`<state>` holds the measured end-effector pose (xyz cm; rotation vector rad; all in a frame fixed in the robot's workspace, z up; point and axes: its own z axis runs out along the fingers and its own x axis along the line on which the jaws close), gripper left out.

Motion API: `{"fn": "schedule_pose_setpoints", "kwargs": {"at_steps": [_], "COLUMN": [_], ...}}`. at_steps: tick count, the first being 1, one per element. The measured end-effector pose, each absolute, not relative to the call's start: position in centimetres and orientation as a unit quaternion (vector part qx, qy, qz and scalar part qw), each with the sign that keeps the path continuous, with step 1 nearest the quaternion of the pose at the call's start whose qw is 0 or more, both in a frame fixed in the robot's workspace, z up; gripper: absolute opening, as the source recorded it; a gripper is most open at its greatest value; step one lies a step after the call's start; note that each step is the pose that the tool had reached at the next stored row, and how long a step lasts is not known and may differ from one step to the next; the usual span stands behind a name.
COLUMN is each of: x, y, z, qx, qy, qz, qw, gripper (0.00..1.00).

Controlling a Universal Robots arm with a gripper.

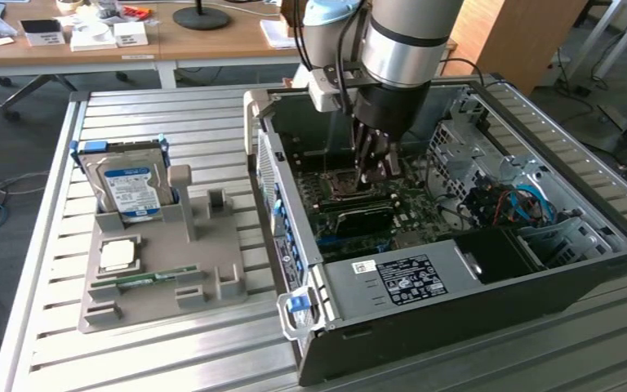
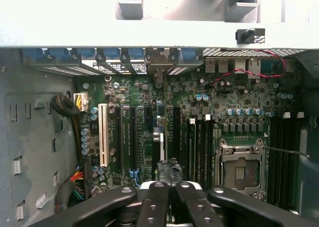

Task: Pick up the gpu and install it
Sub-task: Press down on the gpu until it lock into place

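Observation:
The gpu [image 1: 364,219] stands on edge in the motherboard [image 1: 401,204] inside the open computer case [image 1: 575,278], its black cooler face showing. In the wrist view the gpu [image 2: 173,137] is a dark strip seen edge-on among the expansion slots. My gripper [image 1: 379,181] reaches down into the case just above the card's far end. My gripper [image 2: 169,179] looks shut, its black-taped tips together right over the card's top edge. Whether the tips touch the card I cannot tell.
On the exterior view's left a grey holder [image 1: 161,286] carries a silver hard drive [image 1: 128,186], a processor [image 1: 117,255] and a narrow memory stick [image 1: 153,278]. The case walls, drive cage [image 1: 477,143] and cables [image 1: 521,204] close in around the gripper. The processor socket [image 2: 241,169] lies beside the card.

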<state>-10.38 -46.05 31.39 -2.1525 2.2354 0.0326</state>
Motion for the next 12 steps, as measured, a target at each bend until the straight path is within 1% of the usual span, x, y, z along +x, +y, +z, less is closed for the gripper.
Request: {"fn": "schedule_pose_setpoints", "kwargs": {"at_steps": [1, 12], "x": [-10.38, -9.93], "y": [-46.05, -46.06], "z": [31.39, 31.36], "qx": [-0.693, -0.693], "qy": [0.72, 0.72], "qz": [0.01, 0.011], "qw": [0.019, 0.019], "gripper": [0.11, 0.11]}}
